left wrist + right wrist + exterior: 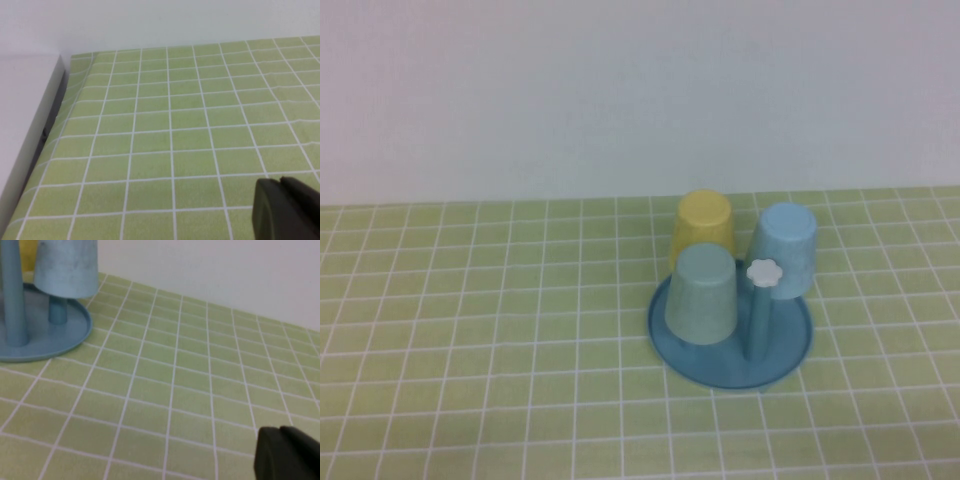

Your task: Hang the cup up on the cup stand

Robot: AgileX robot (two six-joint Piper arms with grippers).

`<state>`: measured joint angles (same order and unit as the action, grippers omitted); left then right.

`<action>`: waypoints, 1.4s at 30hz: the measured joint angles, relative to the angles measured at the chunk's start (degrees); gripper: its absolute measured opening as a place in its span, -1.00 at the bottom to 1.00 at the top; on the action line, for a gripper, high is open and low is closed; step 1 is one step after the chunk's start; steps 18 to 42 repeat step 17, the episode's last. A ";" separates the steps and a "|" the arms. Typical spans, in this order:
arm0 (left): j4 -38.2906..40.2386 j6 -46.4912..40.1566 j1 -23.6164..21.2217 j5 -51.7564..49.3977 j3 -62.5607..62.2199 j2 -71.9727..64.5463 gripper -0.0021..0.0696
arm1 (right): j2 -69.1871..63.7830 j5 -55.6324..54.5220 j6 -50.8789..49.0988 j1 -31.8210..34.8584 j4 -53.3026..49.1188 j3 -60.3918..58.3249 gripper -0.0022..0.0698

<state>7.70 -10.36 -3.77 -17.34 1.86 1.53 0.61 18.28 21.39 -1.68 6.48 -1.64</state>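
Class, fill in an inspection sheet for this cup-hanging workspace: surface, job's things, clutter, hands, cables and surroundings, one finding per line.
Surface: green checked tablecloth, flat.
Job's things: sage green cup upside down on the blue cup stand; one peg with a white flower cap is free.
Clutter: yellow cup and light blue cup, both inverted on the stand.
Hands: left hand shut, over bare cloth, holding nothing; right hand shut, over cloth beside the stand, holding nothing.
Cables: nothing seen.
Surroundings: plain white wall behind; white ledge along the cloth's edge.
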 joint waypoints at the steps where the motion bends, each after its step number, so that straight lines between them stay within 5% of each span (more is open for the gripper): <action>1: 0.00 0.00 0.00 0.00 0.00 0.00 -0.94 | 0.00 0.52 -0.30 0.00 0.00 0.00 -0.94; 42: 0.00 0.14 0.00 0.00 0.00 0.00 -0.94 | 0.00 1.87 -4.89 0.00 0.00 0.10 -0.94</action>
